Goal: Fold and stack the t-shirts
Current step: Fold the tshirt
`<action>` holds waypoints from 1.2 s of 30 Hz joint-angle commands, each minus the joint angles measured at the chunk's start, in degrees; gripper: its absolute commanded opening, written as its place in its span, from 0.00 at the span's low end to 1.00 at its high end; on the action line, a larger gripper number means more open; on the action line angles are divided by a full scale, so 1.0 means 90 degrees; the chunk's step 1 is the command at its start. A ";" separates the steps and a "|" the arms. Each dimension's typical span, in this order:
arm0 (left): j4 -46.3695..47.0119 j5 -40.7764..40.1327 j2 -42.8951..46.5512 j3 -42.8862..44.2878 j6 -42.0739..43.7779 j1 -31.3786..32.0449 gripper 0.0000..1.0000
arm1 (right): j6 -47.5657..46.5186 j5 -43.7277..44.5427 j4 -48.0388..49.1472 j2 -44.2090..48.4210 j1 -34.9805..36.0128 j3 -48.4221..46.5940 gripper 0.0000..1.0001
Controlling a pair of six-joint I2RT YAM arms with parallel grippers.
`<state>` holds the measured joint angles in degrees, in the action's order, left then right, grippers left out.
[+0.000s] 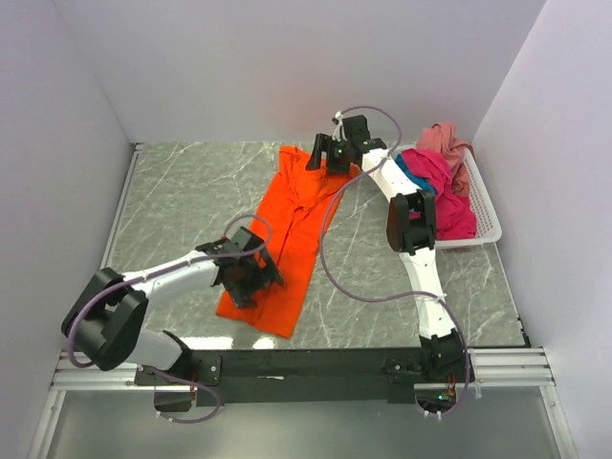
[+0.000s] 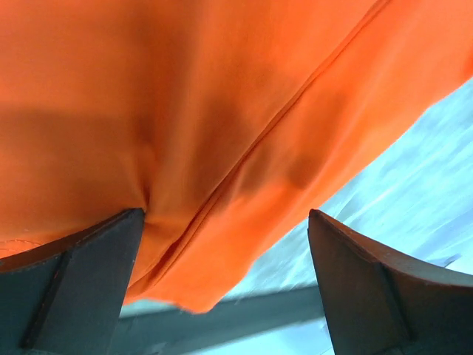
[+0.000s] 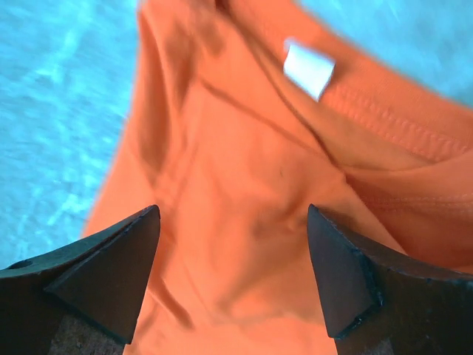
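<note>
A bright orange t-shirt [image 1: 296, 210] lies in a long narrow strip on the marble table, collar end at the far side. My left gripper [image 1: 251, 277] hovers over its near end, open; in the left wrist view the orange cloth [image 2: 185, 96] and its hem corner lie between the wide jaws of that gripper [image 2: 225, 214]. My right gripper [image 1: 330, 153] is at the collar end, open; the right wrist view has this gripper [image 3: 233, 211] just above the cloth [image 3: 244, 148] near the white neck label [image 3: 308, 69]. Magenta [image 1: 449, 196], teal [image 1: 416, 172] and dusty rose [image 1: 448, 142] t-shirts sit bunched in the basket.
The white slatted basket [image 1: 488, 206] stands at the far right against the wall. White walls close in the table [image 1: 182, 201] on the left, back and right. A black rail [image 1: 306, 363] with the arm bases runs along the near edge.
</note>
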<state>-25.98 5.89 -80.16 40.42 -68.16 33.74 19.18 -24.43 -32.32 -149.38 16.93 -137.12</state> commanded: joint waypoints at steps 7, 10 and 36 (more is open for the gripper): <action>-0.2219 -0.1424 0.1181 0.0646 -0.0431 0.1125 0.99 | -0.0675 -0.0617 0.0682 0.0793 0.0121 0.0017 0.88; -0.2756 -0.2098 0.1776 0.0382 -0.0978 0.0989 0.99 | -0.1095 0.0036 0.0438 0.1973 0.0325 0.1186 0.89; -0.1811 -0.1388 0.2412 -0.1796 -0.0756 -0.1004 0.26 | 0.0506 0.2538 0.2243 0.7635 0.5569 0.9796 0.80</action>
<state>-46.09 -10.46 -57.93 27.00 -75.85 25.02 22.90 -3.95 -14.83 -79.31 64.99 -48.90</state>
